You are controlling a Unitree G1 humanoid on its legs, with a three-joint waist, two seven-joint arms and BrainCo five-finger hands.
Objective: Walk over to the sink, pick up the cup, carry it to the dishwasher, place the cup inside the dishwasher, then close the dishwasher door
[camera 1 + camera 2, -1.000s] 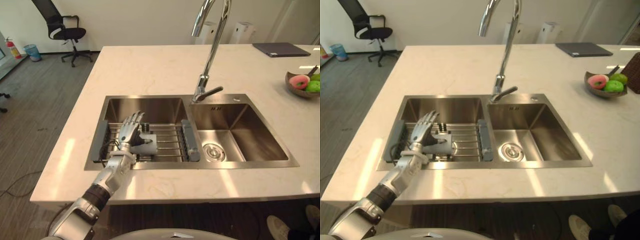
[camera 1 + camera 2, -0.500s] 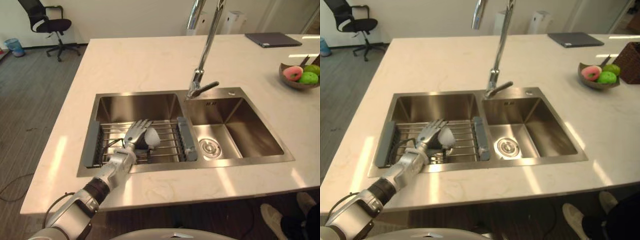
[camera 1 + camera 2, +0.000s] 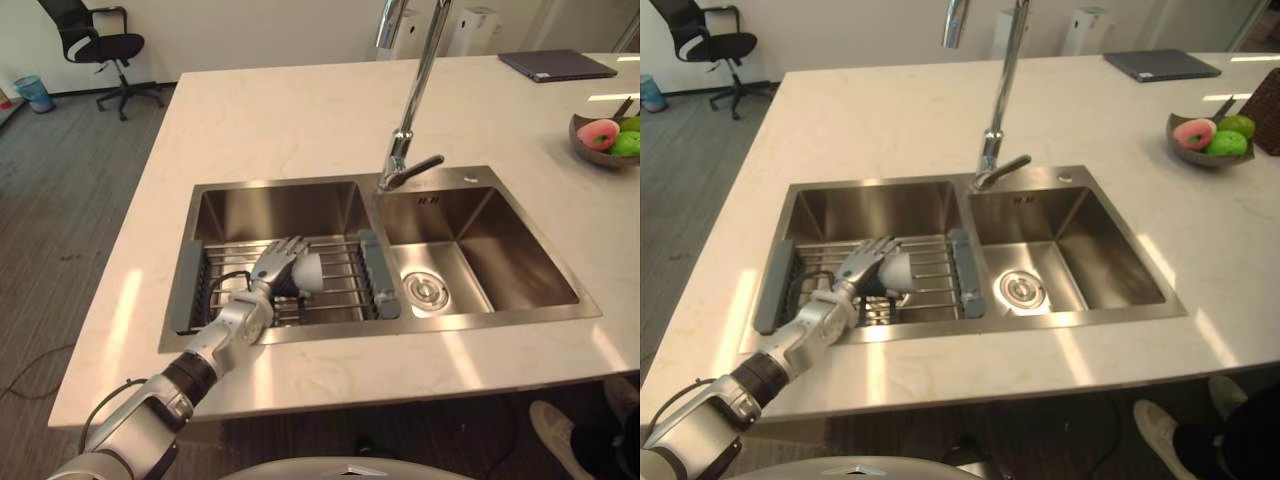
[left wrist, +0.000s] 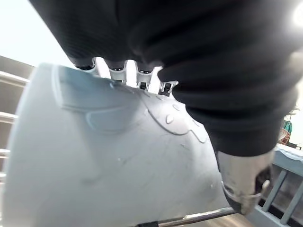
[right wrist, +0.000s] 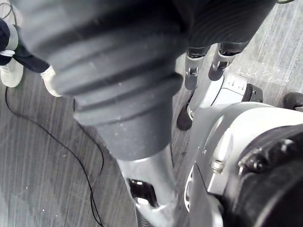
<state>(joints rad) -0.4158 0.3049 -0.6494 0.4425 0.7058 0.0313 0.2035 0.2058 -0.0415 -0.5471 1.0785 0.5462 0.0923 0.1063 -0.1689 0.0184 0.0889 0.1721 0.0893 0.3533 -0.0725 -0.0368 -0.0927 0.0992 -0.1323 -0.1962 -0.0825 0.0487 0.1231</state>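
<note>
The left robot hand [image 3: 270, 270] has tipped right, over the cup [image 3: 308, 269]. The fingers are still open against the cup, which lies on the rack [image 3: 343, 287] in the sink's [image 3: 330, 334] left basin.

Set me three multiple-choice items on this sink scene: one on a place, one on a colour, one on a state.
1. Where does the fruit bowl stand?
A in the sink; B on the counter, to the robot's right; C on the floor.
2. What colour is the cup?
A red; B pale grey; C black.
3. What state is the cup in?
A down on the rack with the left hand against it; B upright on the counter; C raised above the tap.

Key: 1 B, it sits on the counter top; 2 B, pale grey in the left wrist view; 3 A, hand and cup meet on the rack.
</note>
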